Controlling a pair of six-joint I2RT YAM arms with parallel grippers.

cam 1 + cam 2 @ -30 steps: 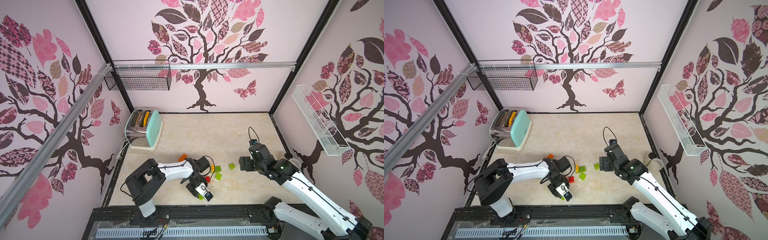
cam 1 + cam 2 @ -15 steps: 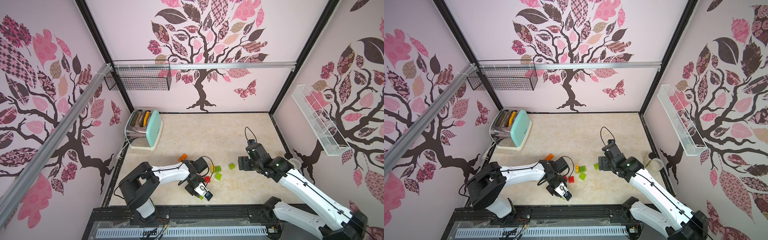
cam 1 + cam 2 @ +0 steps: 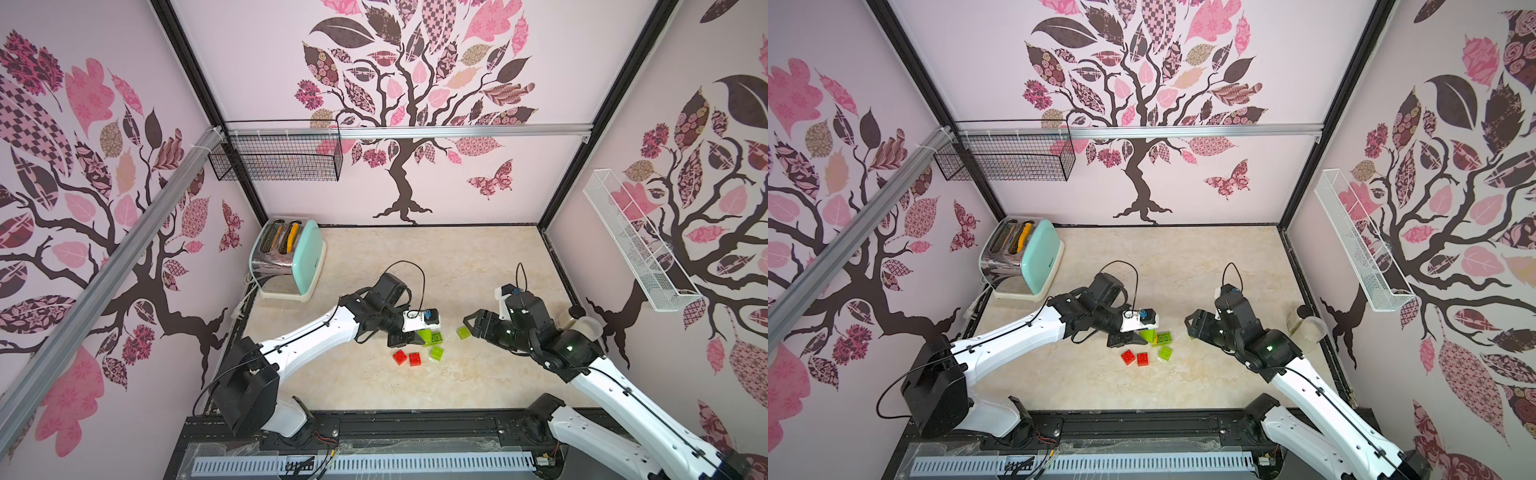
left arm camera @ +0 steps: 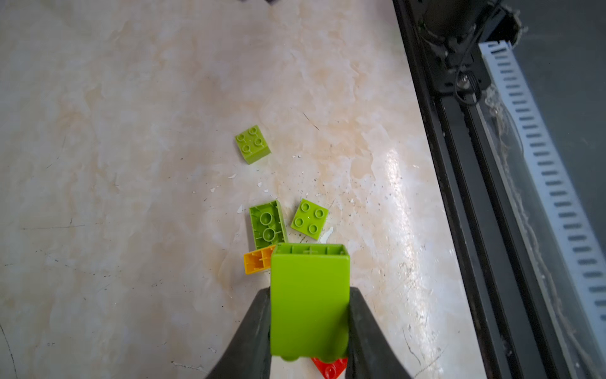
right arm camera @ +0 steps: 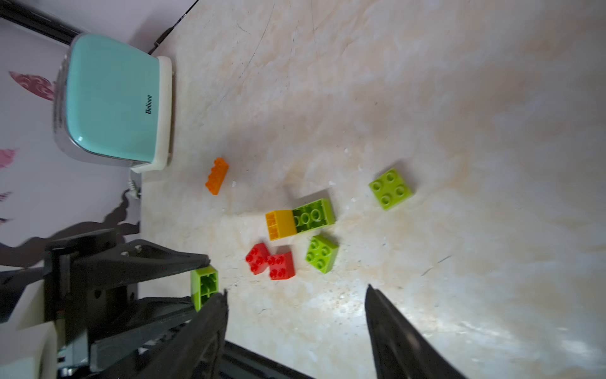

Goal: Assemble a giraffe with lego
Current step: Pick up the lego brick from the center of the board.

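**Assembly status.** No giraffe exists yet. All eight pieces of the lego are separate, or at most touching.

- A mint-green toaster [image 3: 286,257] stands at the far left.
- The orange brick [image 5: 217,175] lies alone between the toaster and the main cluster. The left arm hides it in both top views.
- The left gripper [image 4: 310,292] is clamped on a tall lime-green brick [image 4: 310,315], one finger on each side wall. The hollow underside points away from the wrist. The brick is carried at the edge of the cluster; it is well above the surface.
- Two red bricks [image 3: 400,356] lie studs-up, touching at one corner.
- The yellow brick [image 5: 280,224] lies against one end of the long green brick [image 5: 313,213], which is underside-up. Whether the two are pressed together cannot be told.
- One square lime brick [image 3: 436,353] sits just beside the red pair.
- A second square lime brick [image 3: 462,332] sits apart, near the right arm.
- The right gripper [image 5: 296,289] hovers with its jaws parted and nothing between them.

Judged remaining: every joint of legs, body, neck and head.

**Surface and room.** The table [image 3: 415,257] is a glossy beige marble pattern, scratched, with white flecks around the bricks. A clear jar [image 3: 584,326] stands at its right edge. The walls carry pink tree decals. A black wire basket [image 3: 274,160] hangs at the left and a white wire rack [image 3: 631,245] at the right.
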